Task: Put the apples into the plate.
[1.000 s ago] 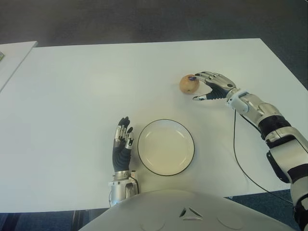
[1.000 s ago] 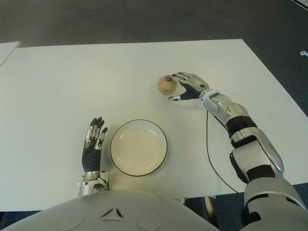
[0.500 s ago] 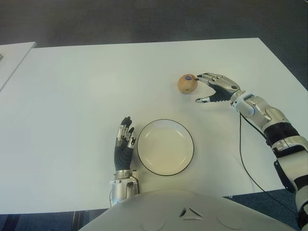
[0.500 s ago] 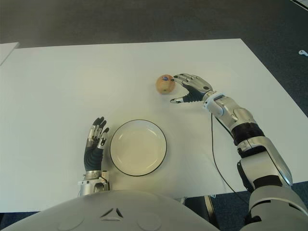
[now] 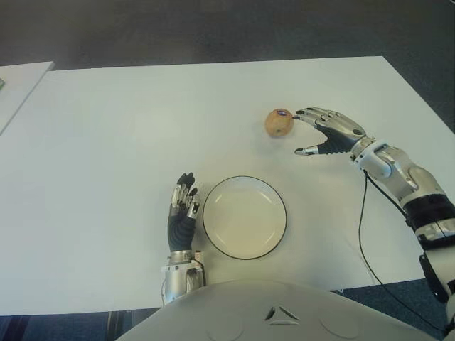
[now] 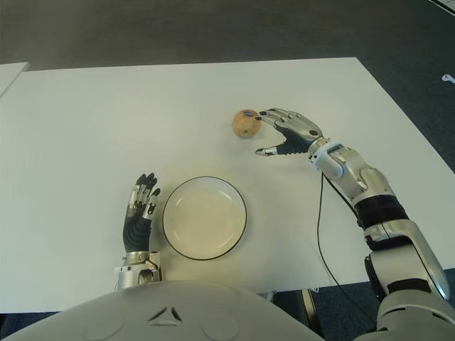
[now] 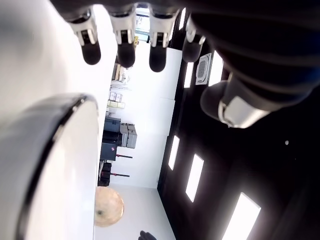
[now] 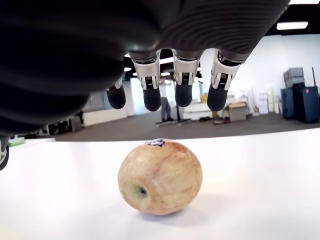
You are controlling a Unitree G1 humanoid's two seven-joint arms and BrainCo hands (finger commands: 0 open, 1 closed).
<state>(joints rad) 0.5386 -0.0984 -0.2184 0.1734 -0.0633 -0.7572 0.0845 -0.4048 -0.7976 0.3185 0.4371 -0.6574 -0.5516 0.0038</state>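
the right hand [image 5: 328, 132] is backing off the apple [image 5: 279, 123] toward the table's [image 5: 106, 128] right edge, fingers spread and holding nothing, so the grasp isn't happening yet and the plate [image 5: 244, 217] is sitting empty beside the left hand [image 5: 182, 209].

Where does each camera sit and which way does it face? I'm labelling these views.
Left and right eye views: on the head, looking down at the table; both show the plate, apple, left hand and right hand.
Left wrist view: on the left wrist, along its open fingers past the plate rim to the apple.
Right wrist view: on the right wrist, open fingers above the apple.
All views share the apple.
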